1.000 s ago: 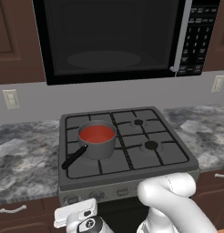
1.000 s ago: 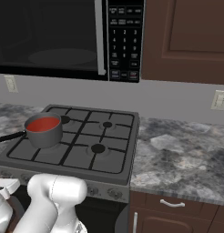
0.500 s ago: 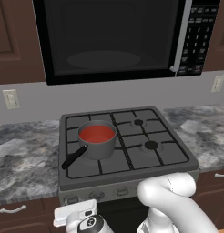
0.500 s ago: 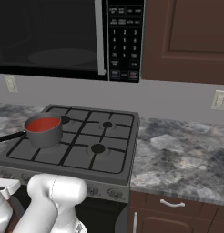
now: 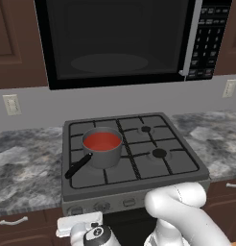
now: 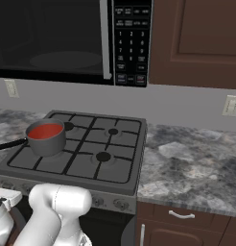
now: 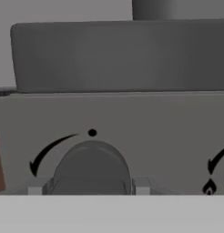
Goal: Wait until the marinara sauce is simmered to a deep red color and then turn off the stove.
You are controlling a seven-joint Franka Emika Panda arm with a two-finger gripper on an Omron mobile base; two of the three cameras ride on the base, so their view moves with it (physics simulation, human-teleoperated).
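The sauce (image 5: 101,141) is a flat red-orange disc inside a small grey saucepan (image 5: 102,154) that sits on the front left burner of the stove (image 5: 139,168). The pan's black handle (image 5: 77,166) points toward the front left corner of the cooktop. In the right base view the sauce (image 6: 44,130) shows at the left side of the stove (image 6: 110,168), the handle running off the picture's left edge.

The stove stands between two stretches of mottled grey bench (image 5: 24,168), with dark wood drawers below. A black microwave (image 5: 120,38) hangs above it, its keypad on the right side. A pale wall outlet (image 5: 11,104) sits on the grey backsplash to the left (another is at the right).

The arm reaches low in front of the stove, with the hand down at the left end of the front knob row (image 5: 98,207). In the hand view a round grey knob (image 7: 91,169) lies close ahead, at the bottom centre, on the stove's grey front panel. A curved black arrow and a dot are printed above and to the left of it, and a flame mark shows at the right. The gripper (image 7: 91,189) is at the knob, with pale fingertips (image 7: 140,186) showing at either side of it; whether they actually press on it I cannot tell.
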